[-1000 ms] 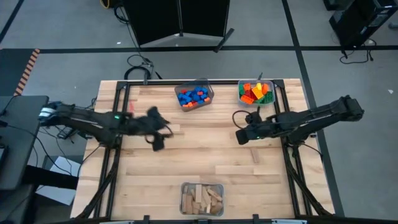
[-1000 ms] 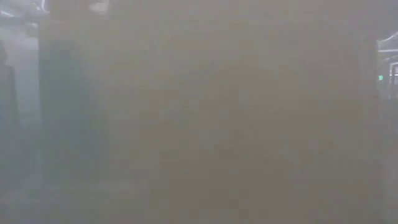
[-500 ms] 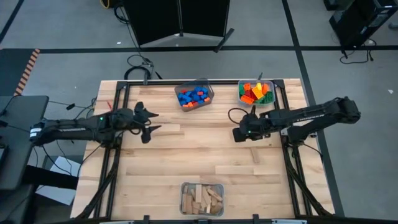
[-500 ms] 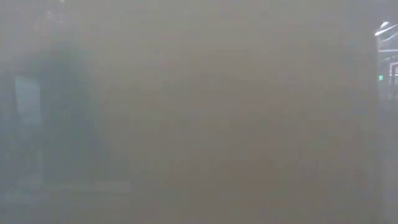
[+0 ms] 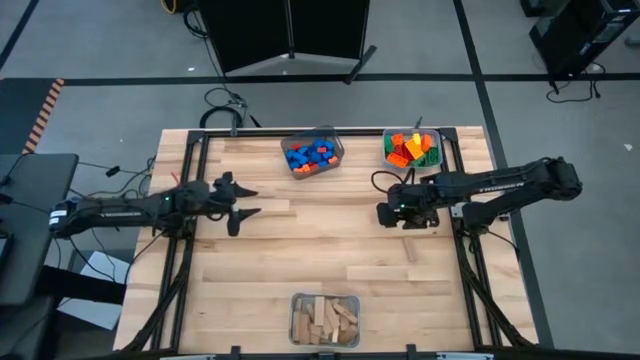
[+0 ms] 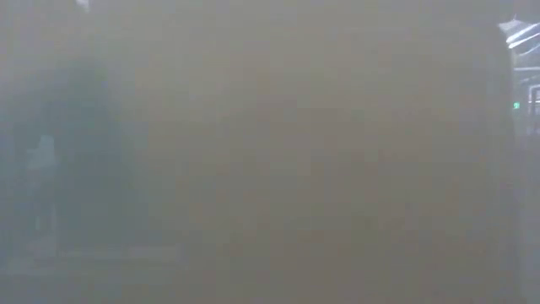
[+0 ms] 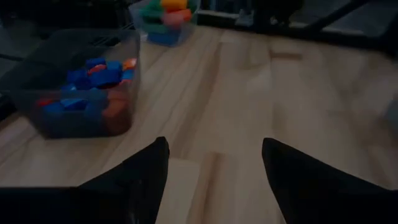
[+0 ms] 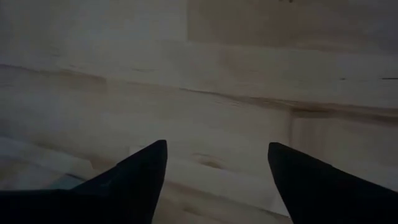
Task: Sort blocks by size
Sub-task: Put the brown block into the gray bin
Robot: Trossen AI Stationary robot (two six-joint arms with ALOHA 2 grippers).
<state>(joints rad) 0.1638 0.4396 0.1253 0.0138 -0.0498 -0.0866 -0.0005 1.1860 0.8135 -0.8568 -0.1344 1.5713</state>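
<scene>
Our left gripper (image 5: 243,200) low over the bench (image 5: 250,290) at left, fingers (image 7: 146,174) spread wide and empty, our right gripper (image 5: 384,213) over bare wood at right, fingers (image 8: 140,177) wide, holding nothing, blocks (image 5: 309,156) sorted into three clear bins (image 5: 324,303), two far, one near

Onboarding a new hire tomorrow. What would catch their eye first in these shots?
Three clear bins of sorted pieces: the bin of blue bricks and the bin of mixed bright bricks at the table's far edge, and the bin of tan wooden blocks at the near edge. Between them the tabletop lies bare but for one loose tan wooden block, with the left gripper and right gripper both open and holding nothing. The low view is fogged out.
</scene>
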